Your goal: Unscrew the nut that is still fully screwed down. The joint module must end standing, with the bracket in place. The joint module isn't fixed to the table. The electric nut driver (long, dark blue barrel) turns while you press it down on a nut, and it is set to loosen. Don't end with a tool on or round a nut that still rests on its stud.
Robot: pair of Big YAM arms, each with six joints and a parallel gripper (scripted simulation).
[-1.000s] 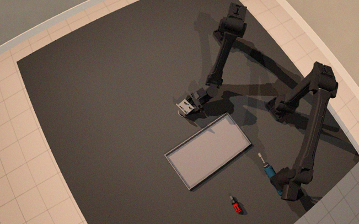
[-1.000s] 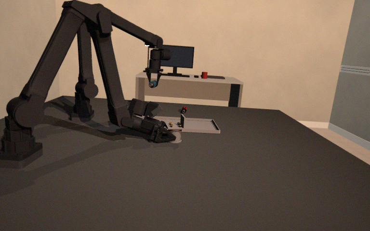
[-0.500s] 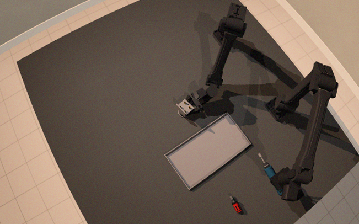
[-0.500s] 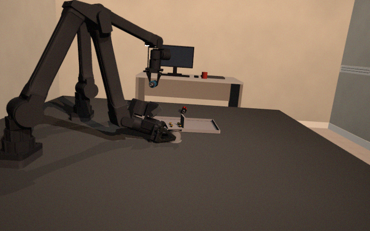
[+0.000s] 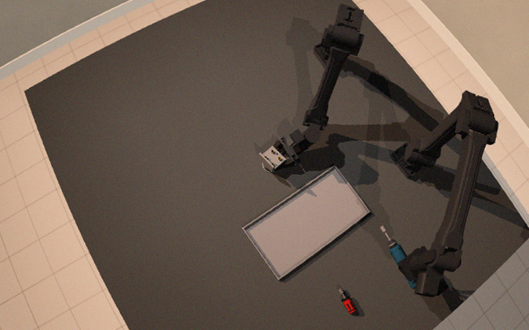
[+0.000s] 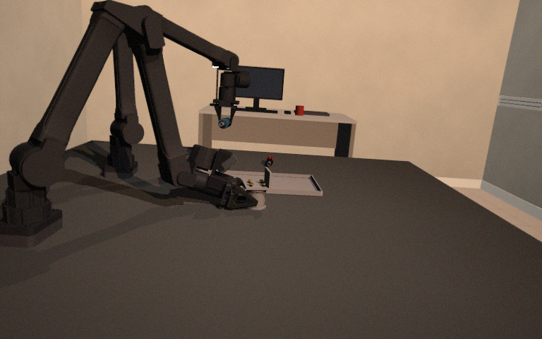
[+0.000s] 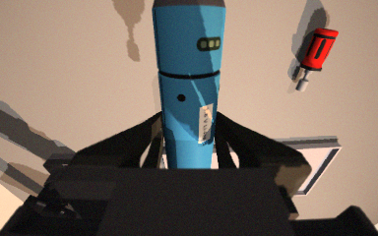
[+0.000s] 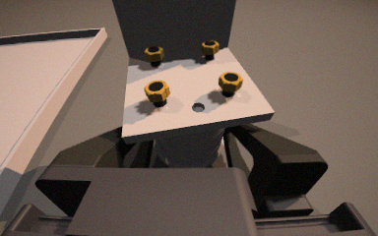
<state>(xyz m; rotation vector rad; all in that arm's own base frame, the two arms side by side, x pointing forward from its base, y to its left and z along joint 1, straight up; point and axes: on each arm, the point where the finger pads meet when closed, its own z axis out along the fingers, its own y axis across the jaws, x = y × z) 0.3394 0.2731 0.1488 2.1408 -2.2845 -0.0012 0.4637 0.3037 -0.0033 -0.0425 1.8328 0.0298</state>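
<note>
The joint module [image 5: 266,168] [image 6: 260,200] [image 8: 189,149] stands upright with the light bracket [image 5: 271,160] [image 8: 143,125] on top. In the right wrist view, four yellow nuts sit on dark studs: front left [image 8: 157,91], front right [image 8: 230,82], back left [image 8: 154,54] and back right [image 8: 210,47]. Dark stud shows below each; I cannot tell which is lowest. My right gripper [image 6: 255,203] [image 8: 188,118] is shut on the module's body below the bracket. My left gripper [image 6: 224,122] [image 7: 189,118] is shut on the blue nut driver [image 5: 396,252] [image 7: 189,54], held level high above the table.
A shallow light tray [image 5: 261,254] [image 6: 296,194] [image 8: 59,105] lies beside the module. A short red-handled tool [image 5: 349,305] [image 6: 269,159] [image 7: 321,48] lies on the table beyond the tray. The left arm's held driver is off the tray's far side from the module.
</note>
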